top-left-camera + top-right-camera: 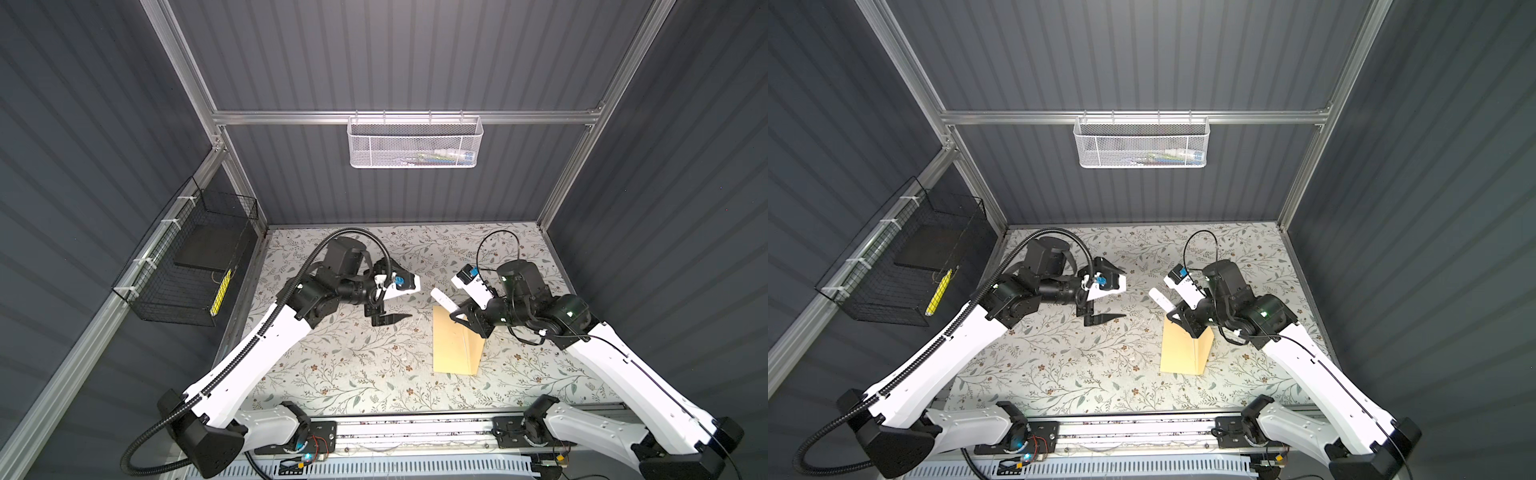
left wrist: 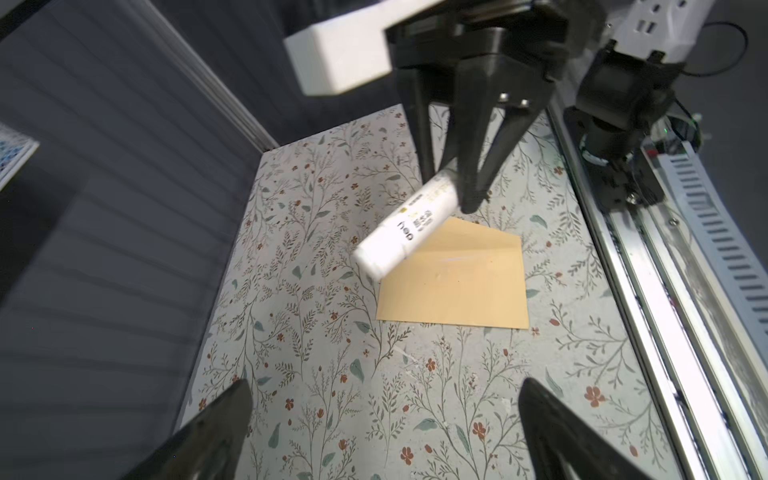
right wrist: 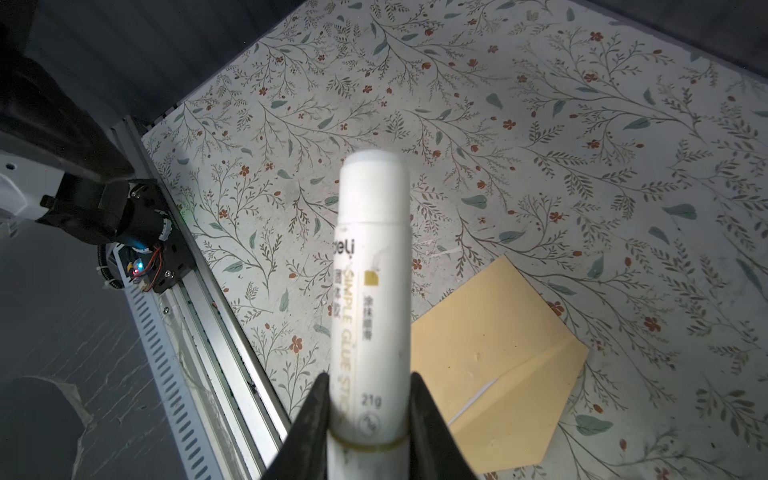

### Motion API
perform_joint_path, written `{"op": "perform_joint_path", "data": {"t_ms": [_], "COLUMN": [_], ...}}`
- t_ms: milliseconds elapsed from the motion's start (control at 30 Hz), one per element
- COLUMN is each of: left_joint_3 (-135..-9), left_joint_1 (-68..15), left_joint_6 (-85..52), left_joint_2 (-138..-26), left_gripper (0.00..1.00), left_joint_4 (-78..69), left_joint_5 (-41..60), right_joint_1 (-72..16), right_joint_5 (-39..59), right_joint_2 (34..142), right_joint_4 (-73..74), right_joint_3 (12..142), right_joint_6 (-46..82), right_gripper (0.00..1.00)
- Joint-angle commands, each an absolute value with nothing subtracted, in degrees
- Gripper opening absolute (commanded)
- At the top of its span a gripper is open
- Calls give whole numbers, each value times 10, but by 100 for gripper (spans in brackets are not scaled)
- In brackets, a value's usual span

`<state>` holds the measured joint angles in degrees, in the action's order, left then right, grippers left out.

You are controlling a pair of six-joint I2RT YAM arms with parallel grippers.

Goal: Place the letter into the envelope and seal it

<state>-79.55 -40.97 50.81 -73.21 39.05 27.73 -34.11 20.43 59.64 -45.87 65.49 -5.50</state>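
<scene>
1. Letter point(image 3: 473, 400): shows only as a thin white sliver at the flap fold of the envelope point(image 3: 498, 345); seems already tucked inside, so safely clear of any gluing.
2. Envelope: lies flat on the flowered table point(image 1: 353, 365), flap unfolded and seemingly a little lifted, not yet sealed; probably left so to keep the inner face of the flap reachable.
3. Glue stick point(image 3: 374, 270): hangs high above the envelope's far end, clamped near its base in the right gripper point(image 3: 370, 386), cap end pointing away from the envelope toward the other arm; likely offered that way for uncapping or recapping, cannot tell which.
4. Left gripper point(image 2: 386, 388): hovers beside the envelope, well apart from it, jaws spread wide and holding nothing, facing the stick's cap.
5. Faint pale streak on the envelope in the left wrist view; possibly glue, too faint to tell.
</scene>
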Motion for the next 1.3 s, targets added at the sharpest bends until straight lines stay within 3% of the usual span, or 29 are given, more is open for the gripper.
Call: {"op": "perform_joint_path", "data": {"t_ms": [0,233,733,1133,1267], "left_joint_3": [-834,-830,-825,-825,-826], "left_joint_1": [-439,-477,-537,-561,-564], "left_joint_6": [594,618,606,588,581], "left_joint_2": [-770,-813,-844,-859,-863], "left_gripper": [100,96,78,52,38], "left_joint_4": [429,392,351,344,345], "left_joint_5": [273,246,149,104,95], "right_joint_1": [-341,-343,-344,-344,-344], "right_joint_5": [236,263,279,297,302], "right_joint_2": [595,592,614,624,625], "right_joint_4": [-477,-483,-480,-477,-478], "right_joint_3": [668,663,672,681,682], "right_joint_6": [-81,-81,-61,-46,-42], "right_gripper": [0,0,0,0,0]}}
